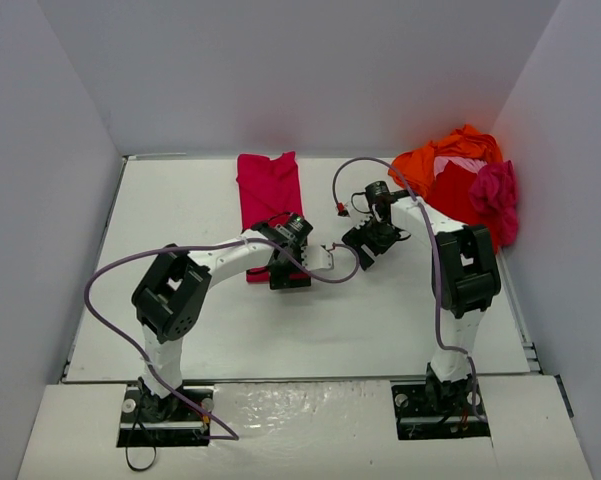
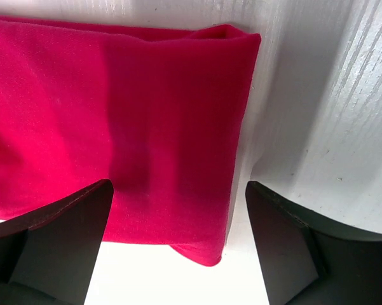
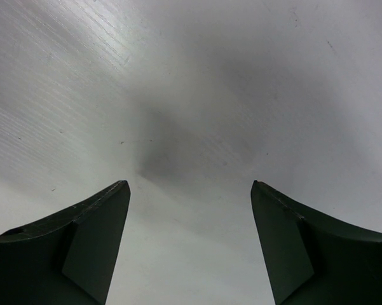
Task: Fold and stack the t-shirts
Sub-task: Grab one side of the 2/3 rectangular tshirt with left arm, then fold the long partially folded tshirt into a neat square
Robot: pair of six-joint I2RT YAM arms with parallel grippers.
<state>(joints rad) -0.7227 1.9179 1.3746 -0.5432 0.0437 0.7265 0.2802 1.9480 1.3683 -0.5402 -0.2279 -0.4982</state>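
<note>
A crimson t-shirt (image 1: 268, 188) lies folded into a long strip on the table's far middle. Its near corner (image 2: 178, 159) fills the left wrist view, lying flat on the table. My left gripper (image 1: 290, 275) hovers over that near end, open, its jaws (image 2: 178, 190) astride the corner and touching nothing. A heap of t-shirts (image 1: 460, 180) in orange, red, magenta and pale pink sits at the far right. My right gripper (image 1: 363, 245) is open over bare table (image 3: 191, 127), between the strip and the heap, with nothing between its fingers.
White walls close in the table on the left, back and right. A purple cable (image 1: 360, 165) loops above the table by the right wrist. Another cable runs along the left arm (image 1: 180, 290).
</note>
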